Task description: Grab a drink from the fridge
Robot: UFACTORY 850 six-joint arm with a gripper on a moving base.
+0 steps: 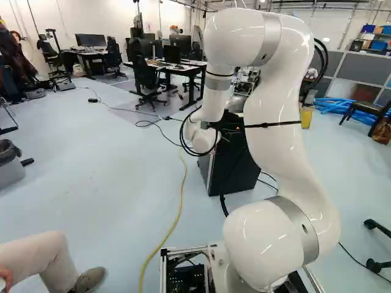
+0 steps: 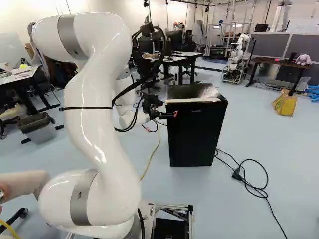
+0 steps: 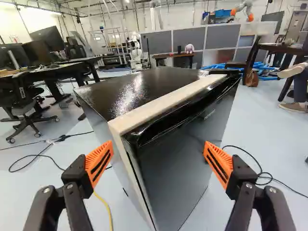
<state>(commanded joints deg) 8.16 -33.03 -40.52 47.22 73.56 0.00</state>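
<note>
Nearest: have white arm point(image 1: 284, 116) reaching over the floor, rising from its base joint. Read gripper point(image 2: 167, 115) as spread wide in wrist view, with orange pads point(image 3: 99, 162) on either side of the near upright edge of the black fridge point(image 2: 197, 132). Cannot tell contact.

Find fridge ahead of the base, upright on the floor, right of the gripper in right base view. Note pale strip point(image 3: 163, 103) along its front top edge. Log door point(image 3: 180, 163) as apparently closed. Mark drink as hidden from all views; cannot tell contents.

Trace yellow cable point(image 1: 181, 213) on the floor near fridge, plus looped black cable point(image 2: 244, 174) to its right in right base view.

Note grey bin point(image 2: 42, 133) at left of right base view, lined in black, contents hidden. Record yellow bag point(image 2: 285, 103) farther back on the floor, inside hidden.

Farther: see table point(image 2: 271, 61) bearing pink plush toy point(image 2: 303, 59), near another robot point(image 2: 237, 59). Farthest: note grey partition point(image 3: 192, 41).
</note>
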